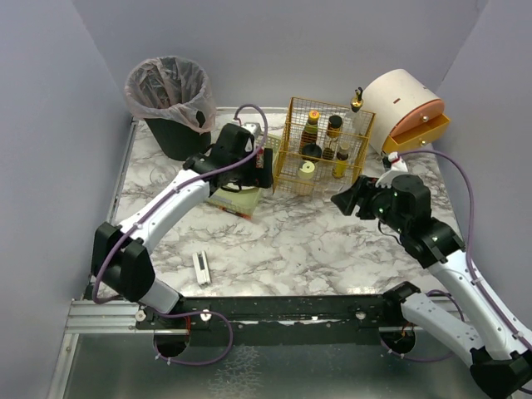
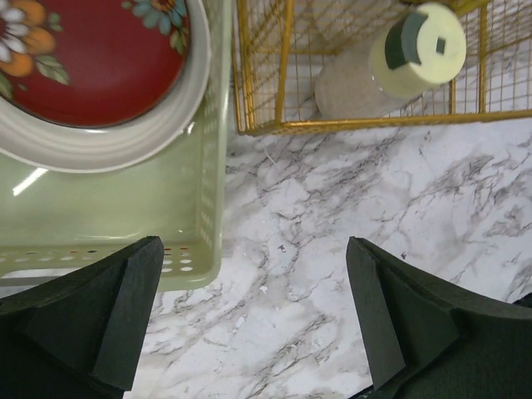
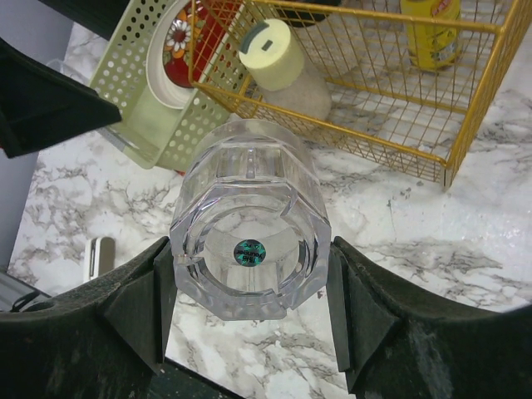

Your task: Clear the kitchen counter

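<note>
Top external view: the marble desk (image 1: 316,249) fills the floor of the scene. At its back stand a dark bin (image 1: 169,104) with a pink liner, a yellow wire basket (image 1: 287,158) holding several bottles (image 1: 312,125), and a round beige box (image 1: 407,108) with an orange front. A green tray (image 1: 237,199) sits just left of the basket. A small white object (image 1: 201,268) lies alone near the front edge. The bottle labels are too small here to read.

Left wrist view: the left pincer (image 2: 253,312) is spread wide with nothing between its fingers. It hangs above bare marble, and its left finger is over the tray's near corner. A red plate (image 2: 91,58) with painted flowers and a cream rim rests in the tray. A shaker (image 2: 391,62) with a pale yellow lid stands inside the basket, close to its front wire.

Right wrist view: the right pincer (image 3: 249,291) grips a clear faceted glass (image 3: 249,191), one finger pressed on each side. The glass is held above the desk, in front of the basket. A round dark sticker (image 3: 247,252) shows on the glass, perhaps on its base, and its print cannot be made out. A yellow bottle (image 3: 432,33) in the basket carries a label, also unreadable.
</note>
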Motion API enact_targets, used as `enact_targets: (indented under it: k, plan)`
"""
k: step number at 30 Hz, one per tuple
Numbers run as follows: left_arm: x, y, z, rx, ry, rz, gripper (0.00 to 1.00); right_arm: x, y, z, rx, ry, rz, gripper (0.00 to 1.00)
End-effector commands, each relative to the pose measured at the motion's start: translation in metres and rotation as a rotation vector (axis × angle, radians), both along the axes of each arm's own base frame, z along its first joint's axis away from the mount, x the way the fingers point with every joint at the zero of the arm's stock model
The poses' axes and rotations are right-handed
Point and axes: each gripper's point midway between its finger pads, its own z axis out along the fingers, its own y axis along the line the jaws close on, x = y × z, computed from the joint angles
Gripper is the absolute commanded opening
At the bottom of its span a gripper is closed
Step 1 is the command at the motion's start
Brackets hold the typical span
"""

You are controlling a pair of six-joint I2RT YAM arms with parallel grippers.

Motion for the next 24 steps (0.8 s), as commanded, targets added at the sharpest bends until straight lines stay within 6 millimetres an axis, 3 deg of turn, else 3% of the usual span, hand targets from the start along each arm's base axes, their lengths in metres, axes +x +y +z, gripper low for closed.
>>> enact_targets:
  k: [1,7,11,17,24]
  plan:
    - [0.009,0.033,0.053,-0.021,-0.122,0.058,0.99,0.008,-0.001,0.024,-0.037,-0.069,0.010,0.00]
    - [0.018,0.106,0.096,-0.063,-0.234,0.239,0.99,0.018,0.022,0.027,-0.052,-0.011,0.113,0.00]
    - [0.009,0.136,0.110,-0.056,-0.288,0.305,0.99,0.026,0.039,0.035,-0.037,-0.016,0.159,0.01]
    - [-0.006,0.171,0.101,-0.004,-0.312,0.395,0.99,0.032,0.092,0.045,-0.117,-0.030,0.261,0.00]
    - [-0.021,0.208,0.084,0.077,-0.305,0.531,0.99,0.055,0.146,0.032,-0.284,-0.029,0.352,0.00]
